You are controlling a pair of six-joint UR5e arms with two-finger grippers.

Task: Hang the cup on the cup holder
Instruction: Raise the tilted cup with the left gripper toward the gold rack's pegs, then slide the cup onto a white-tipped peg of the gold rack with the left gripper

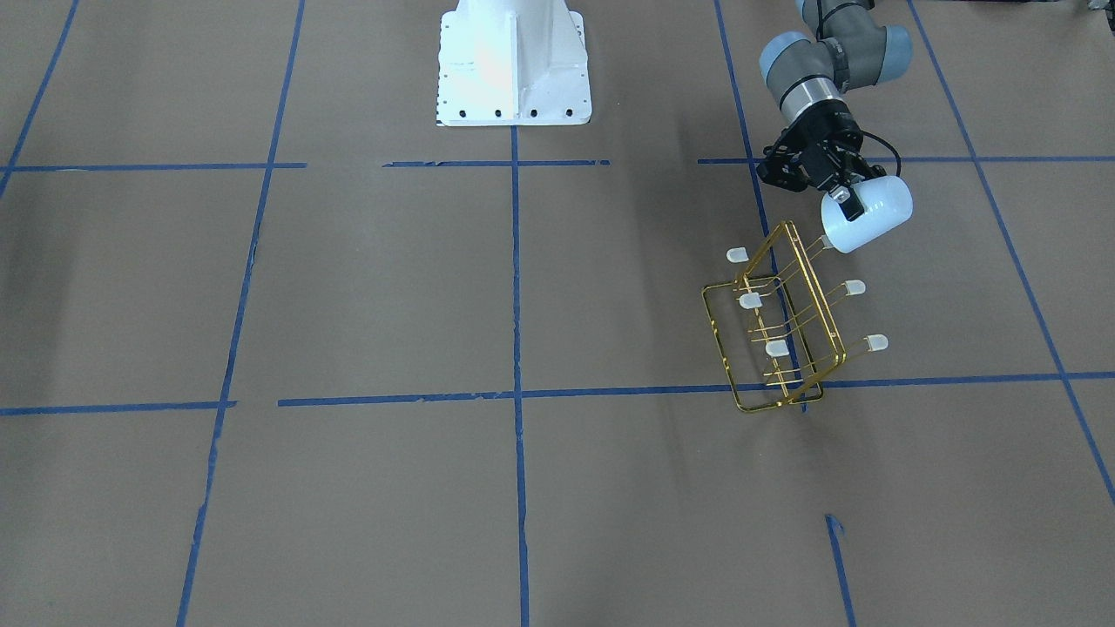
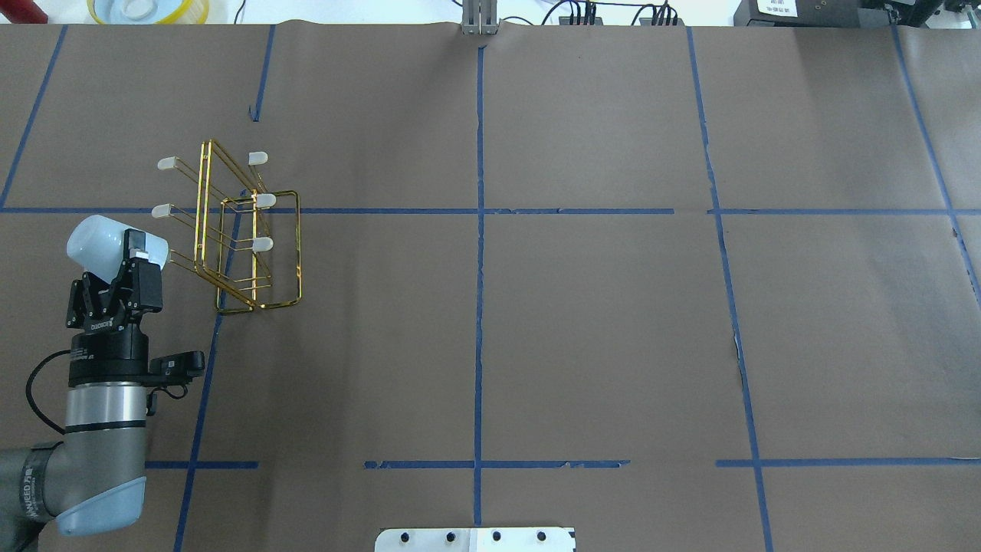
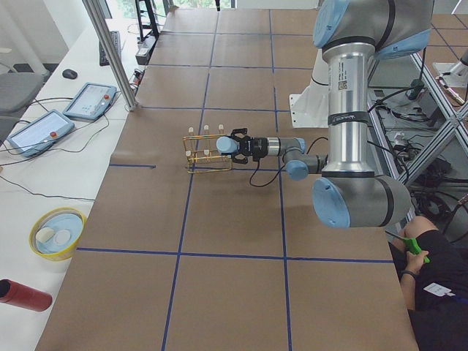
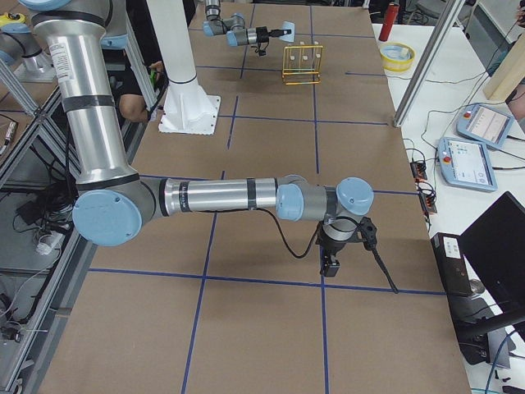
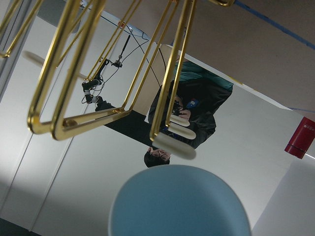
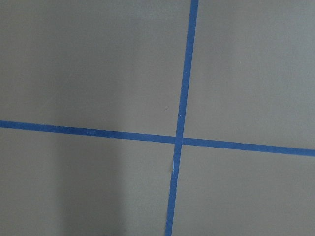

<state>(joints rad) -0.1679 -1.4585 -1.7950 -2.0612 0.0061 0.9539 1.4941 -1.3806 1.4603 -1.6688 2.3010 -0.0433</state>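
Note:
The gold wire cup holder (image 2: 299, 245) stands on the table's left part; it also shows in the front view (image 1: 707, 300) and the left wrist view (image 5: 64, 123). My left gripper (image 2: 138, 257) is shut on the pale-blue cup (image 2: 103, 239) and holds it sideways above the table, mouth toward the rack. In the front view the cup (image 1: 875, 213) has its mouth at the tip of the nearest prong. In the left wrist view a white prong cap (image 5: 172, 147) sits just beyond the cup (image 5: 179, 206). My right gripper (image 4: 330, 264) points down over the table far from the rack; I cannot tell whether it is open.
The robot's white base (image 1: 514, 61) is at the table's near edge. A yellow bowl (image 2: 146, 9) and a red cylinder (image 3: 25, 295) sit beyond the table's far-left edge. Blue tape lines (image 6: 179, 137) cross the brown tabletop.

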